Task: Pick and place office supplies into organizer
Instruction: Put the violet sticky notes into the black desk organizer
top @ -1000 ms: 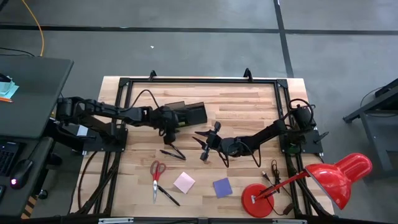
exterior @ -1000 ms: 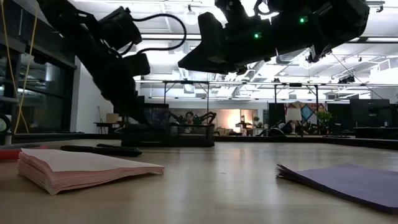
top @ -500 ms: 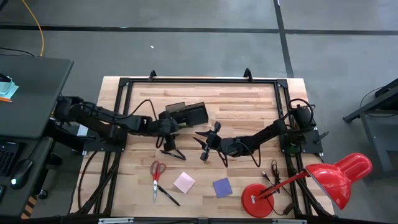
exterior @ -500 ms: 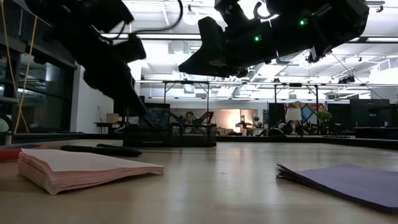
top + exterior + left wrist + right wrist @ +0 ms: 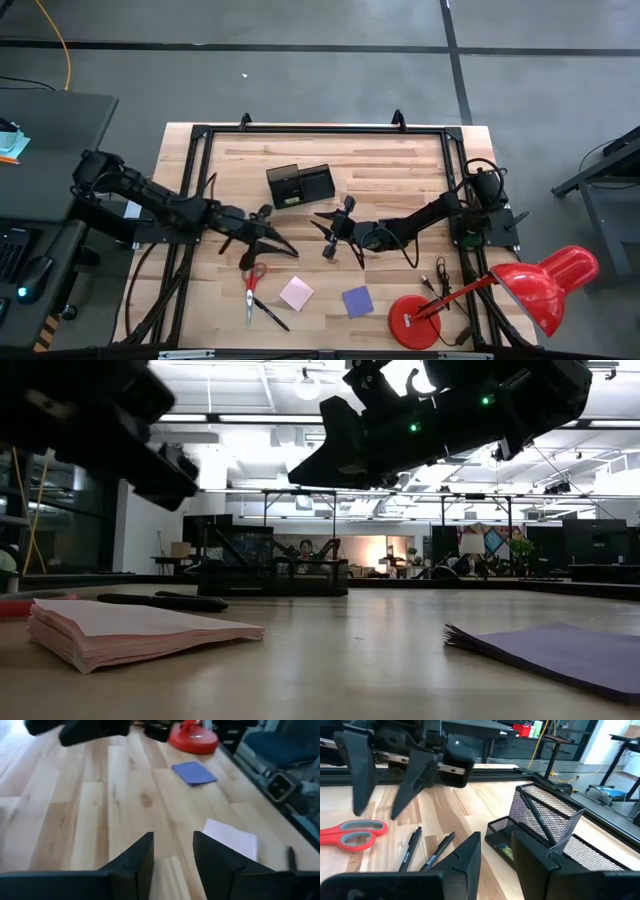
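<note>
The black mesh organizer (image 5: 300, 185) stands at the table's middle; in the right wrist view (image 5: 545, 832) a dark pen leans inside it. My left gripper (image 5: 268, 250) is open and empty, above two black pens (image 5: 422, 851) and just past the red-handled scissors (image 5: 252, 282); the right wrist view (image 5: 377, 812) shows its fingers spread and pointing down. My right gripper (image 5: 331, 227) is open and empty, raised just in front of the organizer's right end. The pink pad (image 5: 296, 293) and purple pad (image 5: 358, 300) lie flat near the front edge. Another pen (image 5: 272, 314) lies by the scissors.
The red desk lamp's round base (image 5: 413, 322) stands at the front right, its head (image 5: 545, 285) past the table's edge. A black frame rail (image 5: 320, 130) runs along the far edge. Bare wood (image 5: 390, 165) lies right of the organizer.
My left gripper has drawn back from the organizer toward the table's near left, coming over the two pens beside the scissors. The organizer has stayed where it was.
</note>
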### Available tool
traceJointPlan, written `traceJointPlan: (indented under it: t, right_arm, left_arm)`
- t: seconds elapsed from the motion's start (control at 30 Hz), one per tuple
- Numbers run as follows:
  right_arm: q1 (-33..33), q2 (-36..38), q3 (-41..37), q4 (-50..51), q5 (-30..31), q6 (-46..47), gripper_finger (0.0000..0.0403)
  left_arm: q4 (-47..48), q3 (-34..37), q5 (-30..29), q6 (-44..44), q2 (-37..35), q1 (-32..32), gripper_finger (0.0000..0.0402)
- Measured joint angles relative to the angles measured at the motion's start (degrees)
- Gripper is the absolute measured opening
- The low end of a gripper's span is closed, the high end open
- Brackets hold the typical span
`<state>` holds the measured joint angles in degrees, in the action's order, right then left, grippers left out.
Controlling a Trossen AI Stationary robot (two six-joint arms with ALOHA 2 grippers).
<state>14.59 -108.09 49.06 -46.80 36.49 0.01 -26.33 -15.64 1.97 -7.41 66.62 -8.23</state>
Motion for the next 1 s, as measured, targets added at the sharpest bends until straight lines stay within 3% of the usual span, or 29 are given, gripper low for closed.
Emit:
traceJointPlan:
  t: [0.2,0.33,0.73,1.0]
  right_arm:
    - [0.0,0.0,0.0,0.7,-1.3,1.2,0.0103]
    - [0.2,0.9,0.1,2.3,-3.8,7.7,0.0105]
    - [3.8,1.7,4.6,23.8,-7.7,29.6,0.0149]
    - [5.9,3.9,4.6,31.9,-6.3,35.5,0.0134]
  left_arm:
    - [-3.0,2.6,0.5,1.2,-3.8,-1.7,0.0122]
    - [-6.3,4.4,5.6,5.2,-6.1,-1.6,0.0122]
    - [-9.9,10.0,18.6,9.1,-19.4,-1.5,0.0122]
    - [0.5,12.7,3.1,8.7,-33.5,-1.5,0.0122]
